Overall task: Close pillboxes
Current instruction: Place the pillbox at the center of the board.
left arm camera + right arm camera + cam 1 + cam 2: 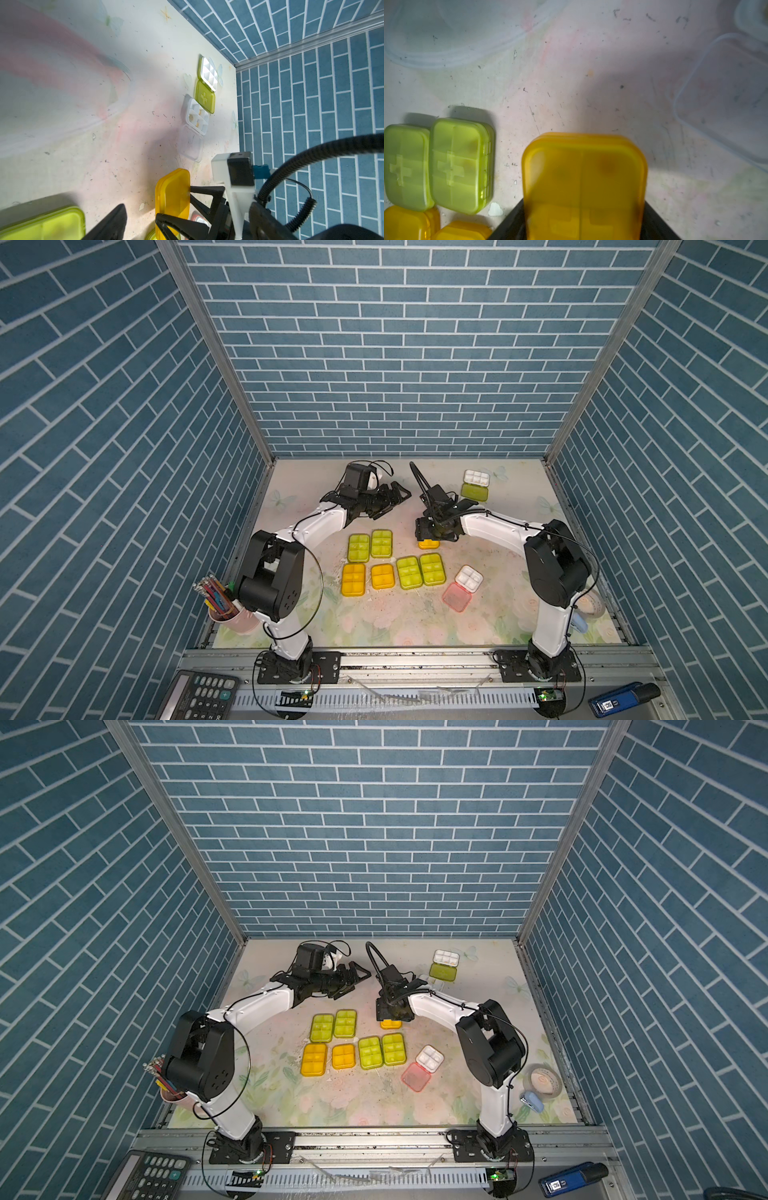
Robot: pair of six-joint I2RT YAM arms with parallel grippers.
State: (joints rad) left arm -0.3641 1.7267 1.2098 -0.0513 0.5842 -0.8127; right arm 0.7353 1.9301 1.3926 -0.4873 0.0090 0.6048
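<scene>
My right gripper (429, 540) is shut on an orange-yellow pillbox (583, 178), gripping its two long sides low over the mat; its lid looks up. The same pillbox (172, 197) shows in the left wrist view between the right arm's black fingers (207, 190). My left gripper (401, 494) hangs open and empty above the mat, to the back left of it. Several closed green pillboxes (359, 547) and orange ones (353, 579) lie in rows. Lying open are a pink-lidded pillbox (457, 596), a green-lidded one (474, 491) and a clear one (195, 118).
A pink cup of pencils (232, 610) stands at the front left by the left arm's base. A tape roll (544, 1081) and a small blue object (532, 1102) lie at the front right. Blue brick walls close in three sides. A calculator (199, 697) rests on the front rail.
</scene>
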